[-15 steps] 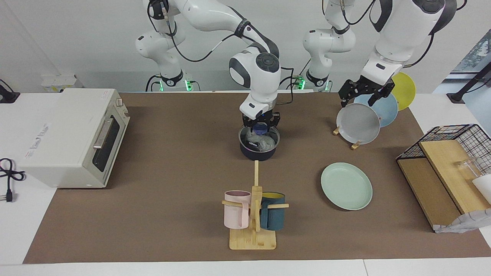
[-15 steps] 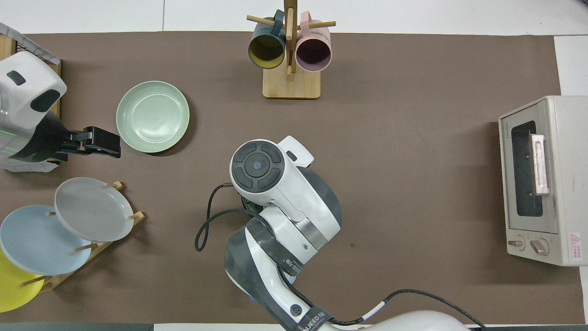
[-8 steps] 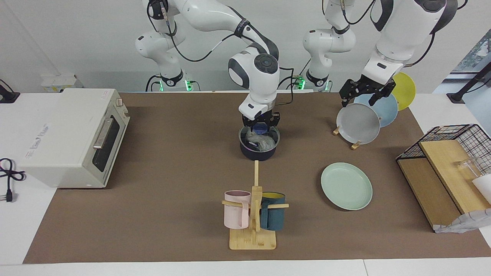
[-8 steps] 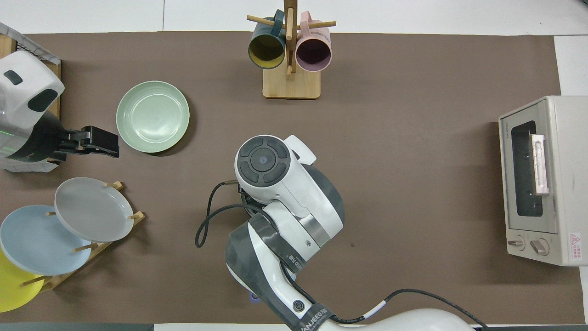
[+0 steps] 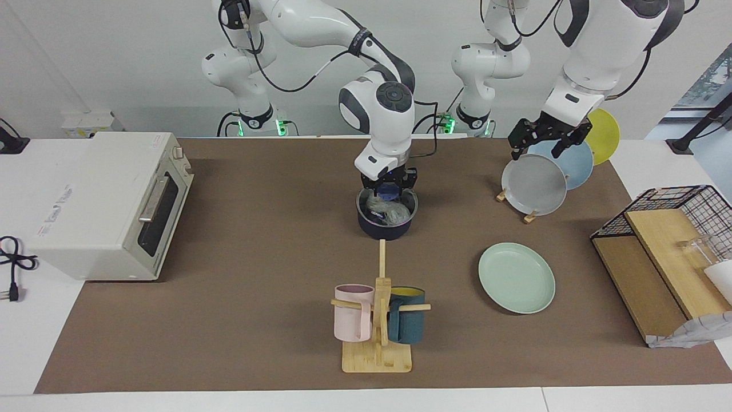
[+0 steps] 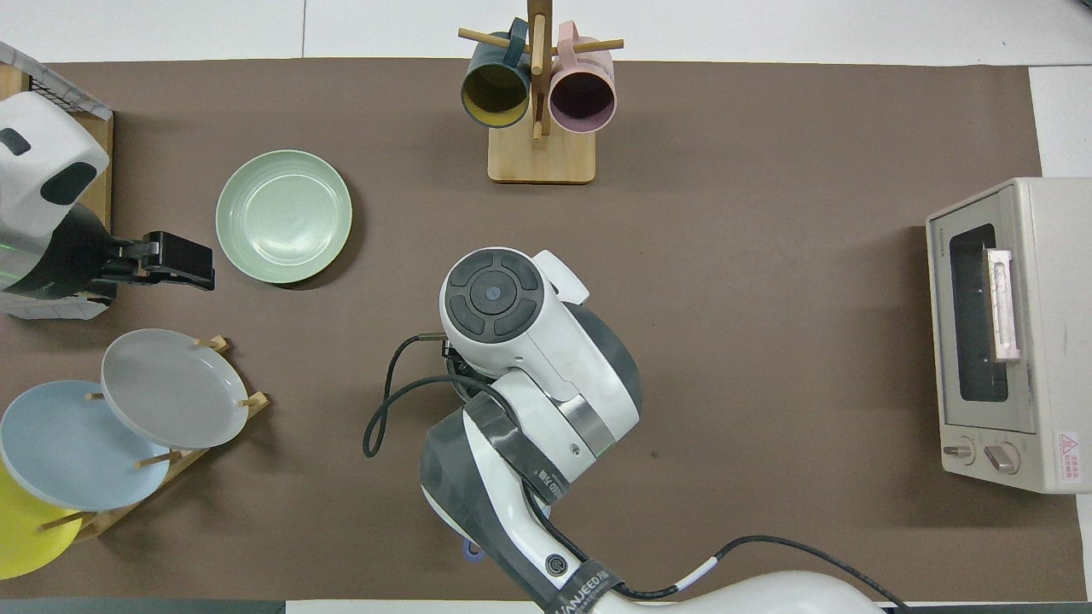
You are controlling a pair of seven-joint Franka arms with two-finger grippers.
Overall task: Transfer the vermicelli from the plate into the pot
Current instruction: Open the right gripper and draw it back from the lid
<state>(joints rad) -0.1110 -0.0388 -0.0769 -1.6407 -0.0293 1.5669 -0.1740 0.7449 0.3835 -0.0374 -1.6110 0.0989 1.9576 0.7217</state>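
In the facing view you see the right pincer (image 5: 389,190) just above the pot (image 5: 386,215), at the rim or slightly inside it. Its fingertips are apart, and you cannot tell if any strands are between them. The vermicelli (image 5: 388,209) lies inside the pot as a whitish heap. In the overhead view you cannot see any of this, because the right arm's wrist covers the pot and the noodles.

The plate (image 6: 283,216) shows best from overhead: it lies bare on the bench (image 6: 768,341), toward the left arm's end and farther from the robots than the pot.

The left pincer (image 5: 544,139) hangs with its fingers spread over the grey plate (image 5: 533,183) in the rack and holds nothing.
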